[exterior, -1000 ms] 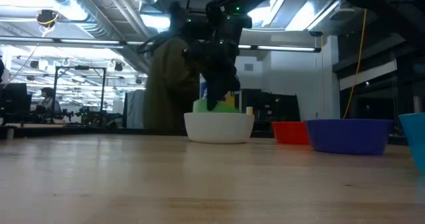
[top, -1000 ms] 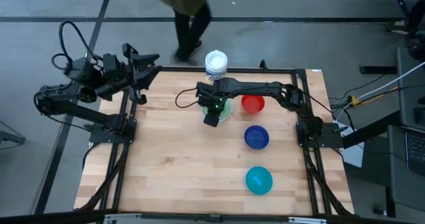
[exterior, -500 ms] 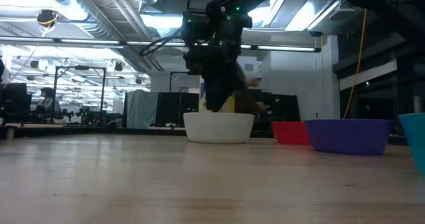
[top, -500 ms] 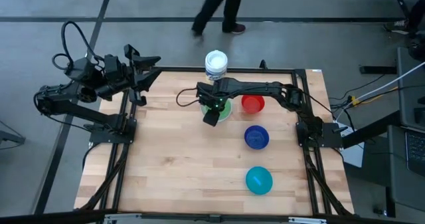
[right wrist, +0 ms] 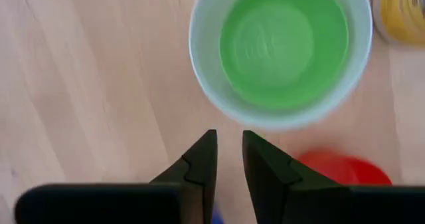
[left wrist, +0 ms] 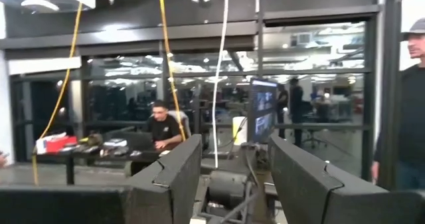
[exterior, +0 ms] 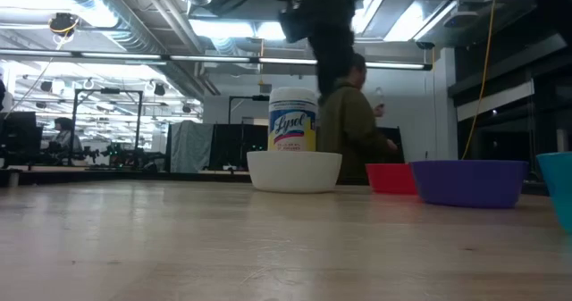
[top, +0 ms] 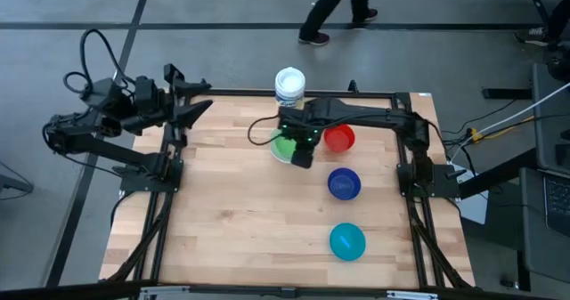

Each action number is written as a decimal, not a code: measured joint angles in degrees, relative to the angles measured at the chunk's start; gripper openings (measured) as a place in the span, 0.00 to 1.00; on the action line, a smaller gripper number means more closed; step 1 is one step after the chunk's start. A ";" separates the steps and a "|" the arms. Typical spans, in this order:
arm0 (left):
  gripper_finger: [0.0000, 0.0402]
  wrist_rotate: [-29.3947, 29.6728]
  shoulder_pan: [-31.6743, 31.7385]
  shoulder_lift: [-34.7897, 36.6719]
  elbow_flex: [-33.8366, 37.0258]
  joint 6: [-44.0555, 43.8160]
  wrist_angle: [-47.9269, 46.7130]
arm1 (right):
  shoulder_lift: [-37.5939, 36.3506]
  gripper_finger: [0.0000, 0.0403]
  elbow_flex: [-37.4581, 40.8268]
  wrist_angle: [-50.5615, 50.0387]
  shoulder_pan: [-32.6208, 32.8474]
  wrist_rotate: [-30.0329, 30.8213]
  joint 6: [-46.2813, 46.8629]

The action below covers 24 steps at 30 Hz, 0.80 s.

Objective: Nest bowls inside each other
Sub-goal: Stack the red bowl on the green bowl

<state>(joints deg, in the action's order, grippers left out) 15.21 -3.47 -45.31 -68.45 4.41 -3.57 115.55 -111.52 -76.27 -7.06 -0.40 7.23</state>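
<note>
The green bowl (right wrist: 284, 44) sits nested inside the white bowl (right wrist: 212, 84) near the table's far edge; in the low view only the white bowl (exterior: 295, 171) shows. The red bowl (top: 339, 139), blue bowl (top: 344, 183) and teal bowl (top: 347, 241) stand apart on the wood to the right. My right gripper (right wrist: 227, 141) hangs high over the near-right side of the white bowl, pointing down, with a narrow gap and nothing in it. My left gripper (left wrist: 232, 144) is raised at the table's far left corner, open, facing the room.
A white-lidded canister with a yellow label (exterior: 293, 127) stands just behind the white bowl at the far edge. A person (exterior: 353, 131) walks past beyond the table. Bare wood lies left of and in front of the bowls.
My right gripper has let go of the green bowl, which has dropped from above the white bowl's rim down inside it. The gripper has then risen well clear and shifted a little toward the table's right edge. A person has walked across behind the table.
</note>
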 joint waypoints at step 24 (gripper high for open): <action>0.43 6.25 -3.45 2.41 0.00 2.89 0.81 | -15.67 0.35 42.20 23.61 -13.48 -8.42 6.51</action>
<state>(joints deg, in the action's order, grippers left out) 21.46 -6.92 -42.89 -68.45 7.30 -2.75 99.88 -69.32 -52.66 -20.54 -8.82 13.74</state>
